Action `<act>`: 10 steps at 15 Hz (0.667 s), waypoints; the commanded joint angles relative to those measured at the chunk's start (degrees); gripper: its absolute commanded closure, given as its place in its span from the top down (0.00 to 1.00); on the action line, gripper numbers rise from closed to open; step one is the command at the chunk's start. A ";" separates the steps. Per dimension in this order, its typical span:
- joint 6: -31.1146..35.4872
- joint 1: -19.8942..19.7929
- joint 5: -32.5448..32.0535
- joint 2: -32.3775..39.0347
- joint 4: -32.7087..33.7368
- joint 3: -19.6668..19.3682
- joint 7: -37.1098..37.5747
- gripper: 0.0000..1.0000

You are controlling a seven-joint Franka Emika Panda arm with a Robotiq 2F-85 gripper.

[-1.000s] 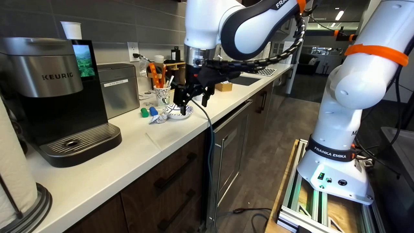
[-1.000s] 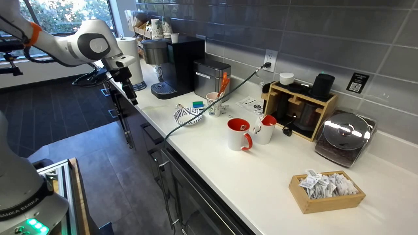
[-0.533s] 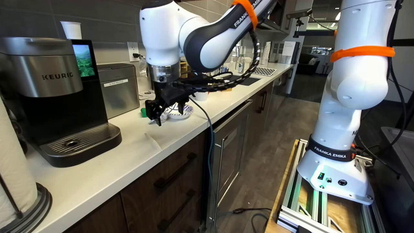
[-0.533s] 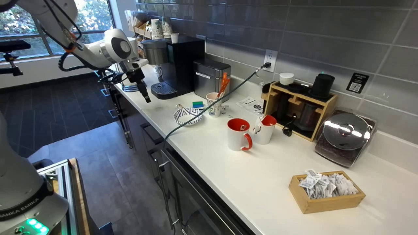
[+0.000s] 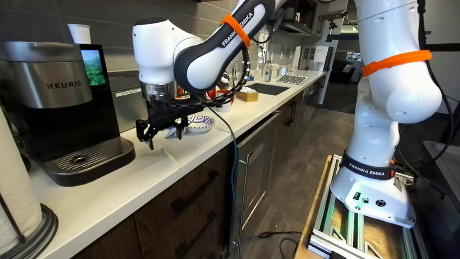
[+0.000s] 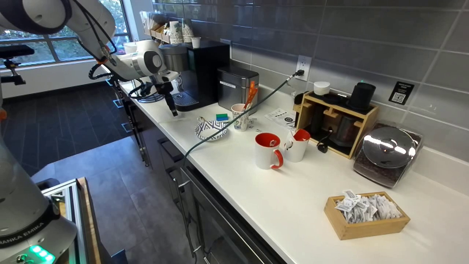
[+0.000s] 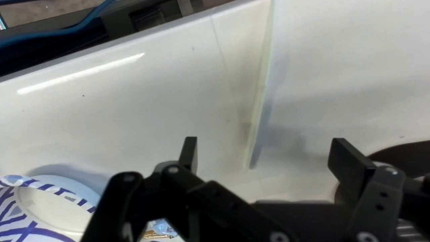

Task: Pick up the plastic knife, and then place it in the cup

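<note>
Shifted toward the coffee maker (image 5: pixel 72 122) since earlier, the gripper (image 7: pixel 267 151) hangs above the counter (image 7: pixel 151 111), fingers (image 7: pixel 190 153) spread wide. What looks like the plastic knife (image 7: pixel 260 101), a pale strip, lies between them in the wrist view.

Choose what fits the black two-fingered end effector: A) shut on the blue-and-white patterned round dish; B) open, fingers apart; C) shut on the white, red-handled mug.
B: in the wrist view, the black end effector has its fingers well apart, with the white countertop showing between them.
</note>
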 commanded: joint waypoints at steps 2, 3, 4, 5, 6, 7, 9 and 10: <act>1.46 3.64 0.83 -0.78 -1.13 -5.06 -0.95 1.00; 2.19 3.80 0.82 -0.77 -1.37 -5.73 -0.98 1.00; 2.95 3.77 1.18 -0.70 -1.64 -6.21 -1.09 1.00; 3.88 3.81 1.34 -0.63 -1.88 -6.66 -0.89 1.00; 5.11 3.79 1.58 -0.46 -2.16 -7.07 -0.72 1.00; 5.97 3.75 2.00 -0.30 -2.31 -7.40 -0.74 1.00; 6.53 3.95 3.19 -0.31 -2.72 -7.90 -0.39 1.00; 6.67 4.18 3.50 -0.32 -3.00 -8.06 -0.25 1.00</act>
